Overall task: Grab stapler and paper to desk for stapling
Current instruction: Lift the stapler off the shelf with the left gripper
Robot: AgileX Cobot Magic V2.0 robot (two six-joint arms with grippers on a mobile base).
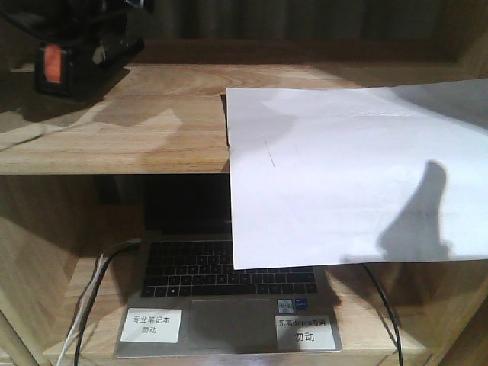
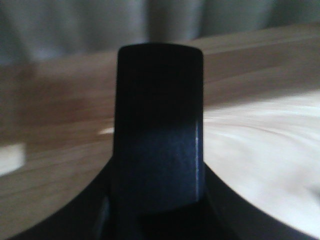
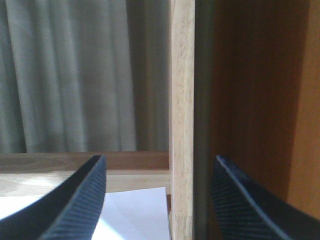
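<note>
Two things show at the upper shelf (image 1: 152,130) from the front: the stapler (image 1: 76,61) far left in the left claw, the paper (image 1: 351,175) draping over the right edge above the laptop (image 1: 229,305). Left wrist: left claw (image 2: 160,125) a dark blur, holding the stapler. Right wrist: right claw (image 3: 159,165) gapes wide; paper lies lower-left, nearest this arm.

The stapler (image 1: 84,57) is in the left claw above the far left of the upper shelf (image 1: 152,130), well apart from the paper (image 1: 351,175), which lies on the shelf's right half and overhangs its front edge, hanging before the laptop (image 1: 221,305) on the lower shelf (image 1: 354,309)
</note>
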